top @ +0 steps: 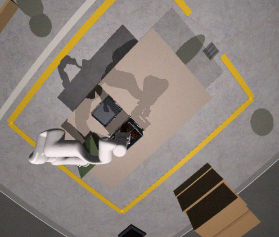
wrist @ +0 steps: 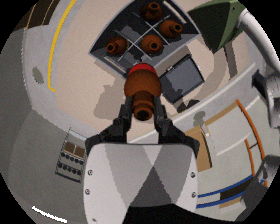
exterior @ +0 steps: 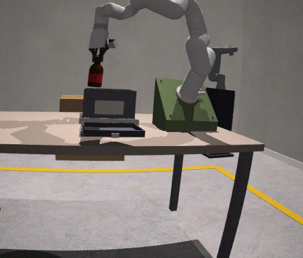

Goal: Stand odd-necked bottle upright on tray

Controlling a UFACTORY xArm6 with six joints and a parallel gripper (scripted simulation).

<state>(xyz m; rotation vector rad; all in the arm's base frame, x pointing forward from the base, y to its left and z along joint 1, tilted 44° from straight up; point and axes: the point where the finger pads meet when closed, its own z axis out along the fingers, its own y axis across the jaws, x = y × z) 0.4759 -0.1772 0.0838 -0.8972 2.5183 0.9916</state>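
Observation:
My gripper [exterior: 98, 59] [wrist: 143, 103] is shut on the neck of a brown bottle [exterior: 96, 79] [wrist: 142, 86] with a red band. The bottle hangs roughly upright, its base above the top of the crate [exterior: 89, 105] [wrist: 112, 26]. Its mouth shows between the fingers in the wrist view. In the crate's divided cells stand other brown bottles [wrist: 153, 11] [wrist: 171, 29] [wrist: 151, 44] [wrist: 116, 46], mouths up. The crate's walls hide them in the exterior view. The dark shallow tray [top: 107, 110] [exterior: 132, 134] [wrist: 183, 77] lies level beside the crate with no bottle on it.
The green wedge-shaped base [exterior: 166, 104] [wrist: 216, 25] carries the arm and stands close to the crate on the table [top: 178, 92] [exterior: 224, 141]. The crate's tall wall rises behind the tray in the exterior view. Cardboard boxes [top: 220, 222] stand off the table.

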